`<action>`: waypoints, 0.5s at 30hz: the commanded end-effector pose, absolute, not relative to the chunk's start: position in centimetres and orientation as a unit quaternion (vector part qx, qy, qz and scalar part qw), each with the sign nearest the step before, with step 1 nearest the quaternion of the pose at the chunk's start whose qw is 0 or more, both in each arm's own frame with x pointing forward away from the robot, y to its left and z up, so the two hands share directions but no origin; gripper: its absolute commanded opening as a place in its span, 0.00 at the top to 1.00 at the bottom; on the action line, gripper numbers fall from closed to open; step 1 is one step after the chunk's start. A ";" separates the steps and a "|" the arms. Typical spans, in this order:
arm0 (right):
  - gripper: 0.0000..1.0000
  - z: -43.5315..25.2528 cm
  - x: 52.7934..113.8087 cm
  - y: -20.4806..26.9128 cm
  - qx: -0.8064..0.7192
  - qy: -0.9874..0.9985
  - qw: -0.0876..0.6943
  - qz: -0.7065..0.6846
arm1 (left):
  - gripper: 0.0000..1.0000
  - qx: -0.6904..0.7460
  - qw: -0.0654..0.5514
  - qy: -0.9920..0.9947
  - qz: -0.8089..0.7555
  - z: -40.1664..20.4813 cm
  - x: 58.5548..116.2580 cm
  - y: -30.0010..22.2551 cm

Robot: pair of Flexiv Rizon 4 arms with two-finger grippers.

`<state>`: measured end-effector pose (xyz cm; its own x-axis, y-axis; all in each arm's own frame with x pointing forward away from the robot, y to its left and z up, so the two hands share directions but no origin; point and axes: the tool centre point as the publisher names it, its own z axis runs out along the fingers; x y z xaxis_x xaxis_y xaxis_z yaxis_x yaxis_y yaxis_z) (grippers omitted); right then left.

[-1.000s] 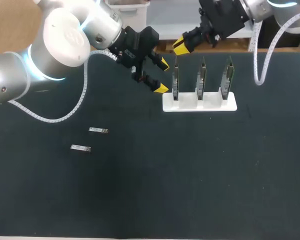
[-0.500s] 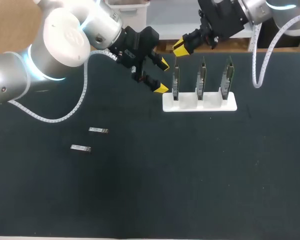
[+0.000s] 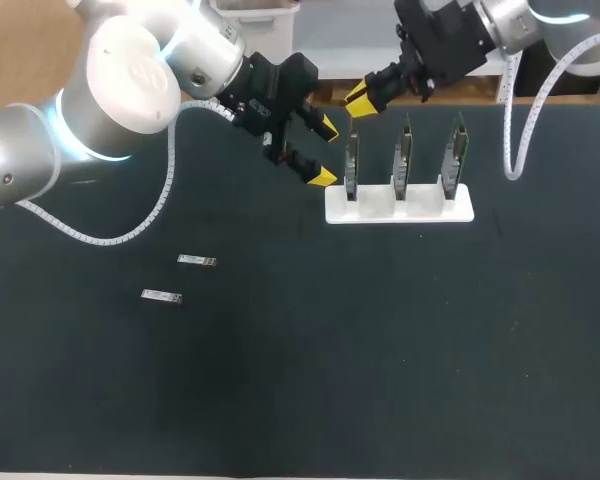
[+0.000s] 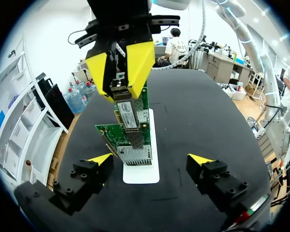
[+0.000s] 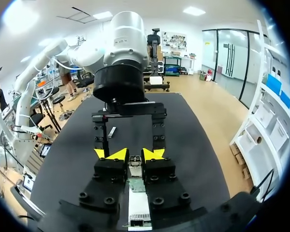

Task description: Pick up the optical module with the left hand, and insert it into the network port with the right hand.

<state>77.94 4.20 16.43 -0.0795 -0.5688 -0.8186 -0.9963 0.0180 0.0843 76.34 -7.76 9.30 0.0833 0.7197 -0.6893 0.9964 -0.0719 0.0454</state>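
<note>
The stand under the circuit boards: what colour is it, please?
The stand is white, clearest in the head view.

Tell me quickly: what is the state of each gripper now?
Left gripper: open, holding nothing.
Right gripper: closed on a module.

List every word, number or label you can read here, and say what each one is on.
No text is legible in any view.
White label on the network card: print too small to read.
First loose optical module and second loose optical module on the table: pale labels, blurred.
Held optical module in the right pincer: no readable print.
</note>
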 end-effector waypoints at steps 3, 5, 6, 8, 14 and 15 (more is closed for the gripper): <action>0.00 16.6 78.0 4.2 -0.605 0.645 0.309 0.350 | 0.00 0.685 0.269 0.627 -0.256 9.3 76.2 -7.7; 0.00 16.8 77.9 4.2 -0.606 0.644 0.311 0.349 | 0.00 0.685 0.269 0.627 -0.256 9.3 76.2 -7.7; 0.00 16.9 77.9 4.2 -0.605 0.644 0.313 0.348 | 0.00 0.685 0.269 0.627 -0.256 9.3 76.2 -7.7; 0.00 17.3 77.9 4.1 -0.603 0.640 0.318 0.354 | 0.00 0.685 0.269 0.627 -0.256 9.3 76.2 -7.7; 0.51 17.8 78.0 3.9 -0.596 0.634 0.323 0.372 | 0.00 0.685 0.269 0.627 -0.256 9.3 76.2 -7.7; 0.98 17.8 78.0 3.9 -0.596 0.634 0.324 0.372 | 0.00 0.685 0.269 0.627 -0.256 9.3 76.2 -7.7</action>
